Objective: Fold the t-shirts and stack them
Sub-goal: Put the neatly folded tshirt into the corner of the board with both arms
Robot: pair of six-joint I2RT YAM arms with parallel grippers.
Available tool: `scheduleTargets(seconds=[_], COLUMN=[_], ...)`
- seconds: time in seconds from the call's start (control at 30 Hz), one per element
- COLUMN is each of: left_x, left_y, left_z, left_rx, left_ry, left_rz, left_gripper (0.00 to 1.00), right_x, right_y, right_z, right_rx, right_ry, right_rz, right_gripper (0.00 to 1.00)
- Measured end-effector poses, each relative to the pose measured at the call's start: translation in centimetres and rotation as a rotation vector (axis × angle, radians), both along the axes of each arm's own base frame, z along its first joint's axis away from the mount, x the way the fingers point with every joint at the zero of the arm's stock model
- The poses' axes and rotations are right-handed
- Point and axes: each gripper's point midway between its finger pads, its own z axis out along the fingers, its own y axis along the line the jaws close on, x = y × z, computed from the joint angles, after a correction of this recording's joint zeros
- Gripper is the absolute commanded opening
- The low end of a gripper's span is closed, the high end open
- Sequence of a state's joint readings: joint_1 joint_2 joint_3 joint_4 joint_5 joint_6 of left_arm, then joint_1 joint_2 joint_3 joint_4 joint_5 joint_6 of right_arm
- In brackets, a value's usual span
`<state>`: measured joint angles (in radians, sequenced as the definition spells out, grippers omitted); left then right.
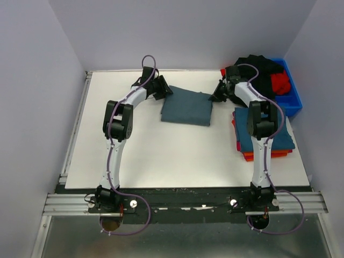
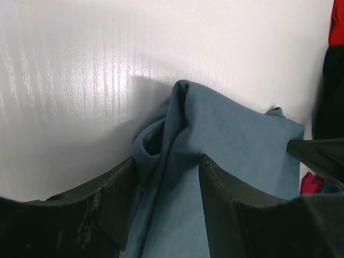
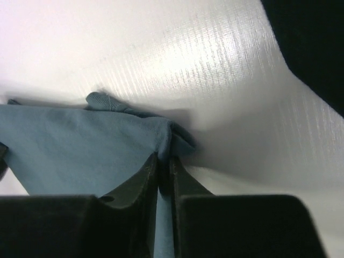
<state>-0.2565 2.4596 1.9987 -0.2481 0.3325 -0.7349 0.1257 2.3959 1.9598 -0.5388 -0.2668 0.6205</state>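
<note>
- White table, shiny top.
- Slate-blue shirt, folded, far middle.
- Shirt stack, blue over red and orange, right side.
- Blue bin, far right corner.

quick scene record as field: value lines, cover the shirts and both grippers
shirt in work: teal-blue t-shirt, folded, lying flat mid-table
left gripper: open, fingers straddling the bunched far-left corner of that shirt
right gripper: shut on its far-right corner
stack: folded shirts on the right, blue on top, red and orange edges below
blue bin: far right corner, holds a black shirt and a red shirt
table: white
</note>
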Motion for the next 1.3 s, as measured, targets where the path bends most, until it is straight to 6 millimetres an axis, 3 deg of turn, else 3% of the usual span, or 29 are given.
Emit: scheduleTargets(seconds=[0.03,0.17,0.27,0.53,0.7,0.83,1.0,1.17,1.3], left_x=[0.0,0.3,0.5,0.9,-2.9,-5.9,-10.2,-15.7,-20.2], left_y=[0.0,-0.1,-0.3,-0.8,-0.2,0.0,-0.7,-3.2,-6.3], left_z=[0.0,-0.4,-0.9,-0.9,0.3,4.2,13.2,20.1,22.9], left_rx=[-0.001,-0.016,-0.051,-0.095,-0.079,-0.079,-0.111,-0.146,-0.167], left_ry=[0.001,-0.002,-0.013,-0.102,-0.130,-0.191,-0.373,-0.533,-0.590], left_rz=[0.001,0.019,0.039,0.034,0.010,-0.008,-0.035,-0.069,-0.110], left_gripper=[0.52,0.33,0.00,0.00,0.00,0.00,0.00,0.00,0.00], right_x=[0.0,0.2,0.3,-0.2,-4.2,-6.9,-11.5,-15.0,-17.9], right_y=[0.0,0.4,0.7,0.9,0.9,1.1,0.2,-1.6,-4.0], right_z=[0.0,0.1,0.2,0.5,3.6,8.7,14.4,19.0,23.2], right_rx=[0.000,0.003,0.004,0.001,-0.014,-0.012,-0.018,-0.067,-0.129], right_ry=[-0.001,-0.016,-0.024,-0.075,-0.115,-0.222,-0.352,-0.458,-0.533], right_rz=[0.000,0.007,0.011,0.035,0.077,0.113,0.122,0.079,0.001], right_gripper=[0.03,0.02,0.01,0.01,0.01,0.01,0.01,0.01,0.01])
